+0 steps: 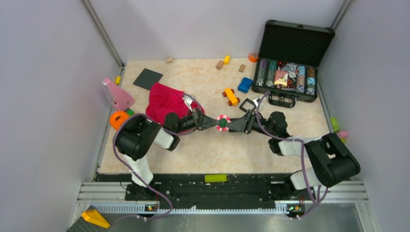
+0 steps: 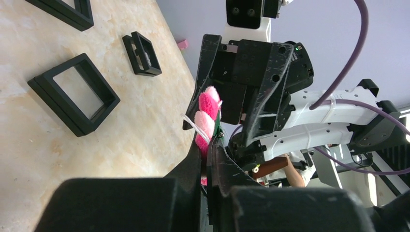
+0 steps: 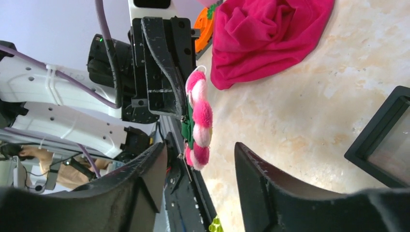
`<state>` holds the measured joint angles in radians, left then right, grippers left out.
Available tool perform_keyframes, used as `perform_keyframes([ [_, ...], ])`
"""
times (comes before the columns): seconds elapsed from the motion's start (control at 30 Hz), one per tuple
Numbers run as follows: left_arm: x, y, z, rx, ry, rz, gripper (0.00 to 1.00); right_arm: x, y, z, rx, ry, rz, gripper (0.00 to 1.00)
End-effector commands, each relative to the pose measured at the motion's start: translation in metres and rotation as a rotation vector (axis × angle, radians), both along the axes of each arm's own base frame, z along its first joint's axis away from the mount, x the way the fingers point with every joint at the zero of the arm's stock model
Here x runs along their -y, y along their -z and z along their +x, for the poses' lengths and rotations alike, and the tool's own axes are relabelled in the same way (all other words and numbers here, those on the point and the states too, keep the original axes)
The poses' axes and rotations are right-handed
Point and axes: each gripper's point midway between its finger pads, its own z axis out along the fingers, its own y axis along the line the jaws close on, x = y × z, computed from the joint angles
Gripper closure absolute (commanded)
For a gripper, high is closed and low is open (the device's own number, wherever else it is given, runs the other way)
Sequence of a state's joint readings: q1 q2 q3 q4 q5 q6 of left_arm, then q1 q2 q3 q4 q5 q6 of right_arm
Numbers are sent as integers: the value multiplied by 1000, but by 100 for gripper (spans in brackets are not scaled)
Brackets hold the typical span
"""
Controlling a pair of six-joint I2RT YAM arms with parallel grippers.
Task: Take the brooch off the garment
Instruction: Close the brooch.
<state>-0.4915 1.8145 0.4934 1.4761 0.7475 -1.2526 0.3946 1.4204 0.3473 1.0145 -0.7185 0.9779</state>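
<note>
Left gripper [image 1: 215,123] is clamped shut on the brooch [image 1: 223,123], pinching it by the edge. The brooch is mid-table, held up off the table [image 1: 208,152], right between the two grippers. Right gripper [image 1: 231,124] faces it from the other side with its jaws apart. In the right wrist view its fingers sit either side of the brooch, not touching it. Garment [image 1: 167,100] lies crumpled on the table behind the left arm, well apart from the brooch. Brooch is off the garment. Open case [image 1: 296,46] at far right.
</note>
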Motion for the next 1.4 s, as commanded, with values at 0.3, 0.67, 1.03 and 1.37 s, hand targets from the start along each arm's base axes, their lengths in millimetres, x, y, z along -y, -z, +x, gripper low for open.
perform_keyframes([
  [0.3, -4, -17, 1, 88, -13, 5, 100, 19, 27, -24, 155, -2, -142, 37],
  [0.67, -4, -18, 1, 82, -14, -6, 100, -5, 42, -15, 154, 31, -236, 39],
  [1.03, -6, -17, 2, 92, -44, -9, 100, -32, 15, -15, 162, 47, -94, 43],
  [1.37, -8, -10, 6, 95, -77, 38, 100, -32, -2, -20, 161, 38, -52, 42],
])
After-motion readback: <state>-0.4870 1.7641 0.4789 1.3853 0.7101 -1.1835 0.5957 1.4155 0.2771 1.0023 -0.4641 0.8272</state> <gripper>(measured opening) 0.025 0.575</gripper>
